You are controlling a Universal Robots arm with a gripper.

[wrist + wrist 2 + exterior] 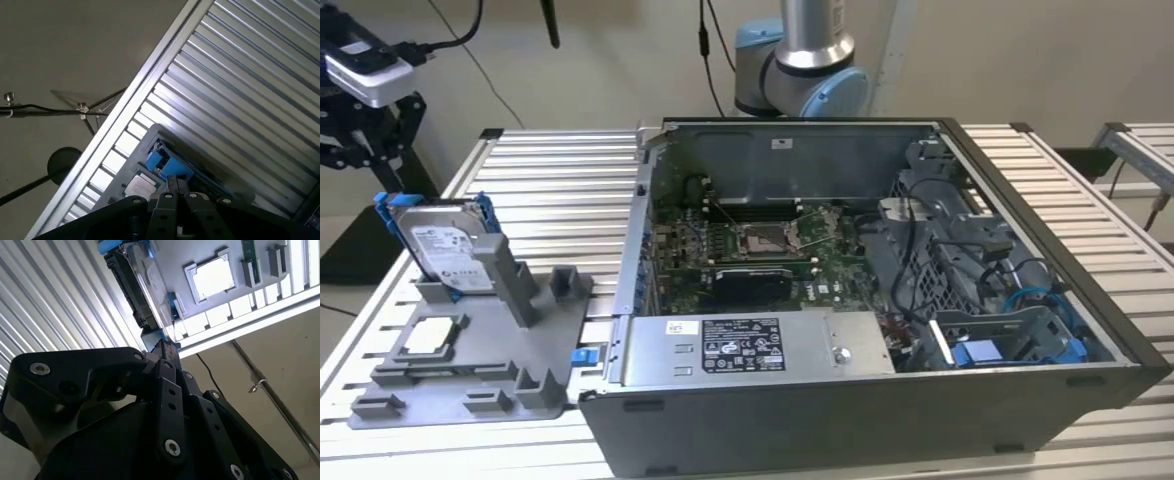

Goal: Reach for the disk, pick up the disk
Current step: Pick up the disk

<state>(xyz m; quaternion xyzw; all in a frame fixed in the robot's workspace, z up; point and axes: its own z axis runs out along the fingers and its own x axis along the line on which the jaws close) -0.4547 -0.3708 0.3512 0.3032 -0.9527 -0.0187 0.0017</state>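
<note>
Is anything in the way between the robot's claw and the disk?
No, nothing visible. In both wrist views the gripper points at the blue-framed edge of the disk with nothing between them. The disk stands on edge in its grey holder on the slatted table.

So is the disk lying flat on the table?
No, the disk stands on edge in the grey holder.

I see soft, even room light. Bright glare on table slats (240, 75). Dark gripper (167, 347), maybe in own shadow.
</note>
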